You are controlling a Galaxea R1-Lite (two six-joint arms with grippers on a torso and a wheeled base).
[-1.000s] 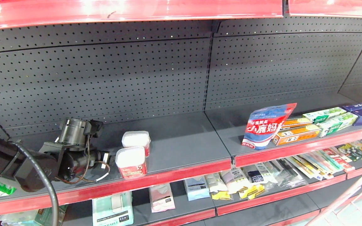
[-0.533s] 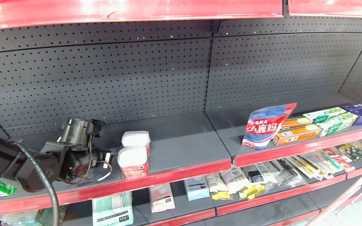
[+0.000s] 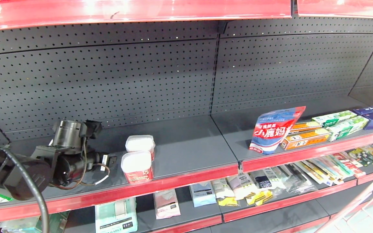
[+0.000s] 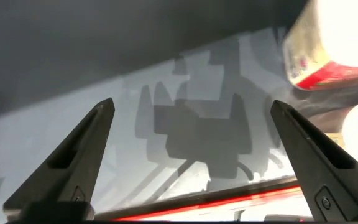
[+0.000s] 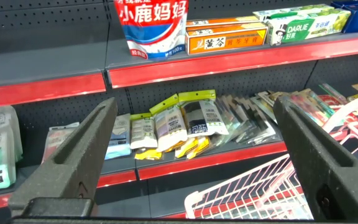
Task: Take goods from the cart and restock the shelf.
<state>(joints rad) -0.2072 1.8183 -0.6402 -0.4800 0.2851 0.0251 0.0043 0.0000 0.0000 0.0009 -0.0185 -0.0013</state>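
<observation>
The left gripper (image 4: 192, 106) hangs low over the grey shelf (image 3: 186, 145) near its red front edge, fingers spread wide and nothing between them. Two white-capped jars with red labels stand upright on that shelf just beside it, one behind the other: the front jar (image 3: 137, 166) is close to the edge and the rear jar (image 3: 140, 144) is right behind it (whether the two touch is hard to tell). Both jars sit off to one side of the left gripper, outside its fingers. Farther along the same shelf, well apart from the jars, a blue-and-red pouch (image 3: 275, 129) leans against a row of orange boxes (image 3: 304, 137), with green boxes (image 3: 345, 123) beyond them. The right gripper (image 5: 196, 102) is likewise released and empty, held out in front of the shelving above the pink wire cart (image 5: 253, 186), whose rim also shows at the robot's lower right (image 3: 361, 207). Small hanging packets (image 3: 238, 187) lie in a row on the shelf below.
</observation>
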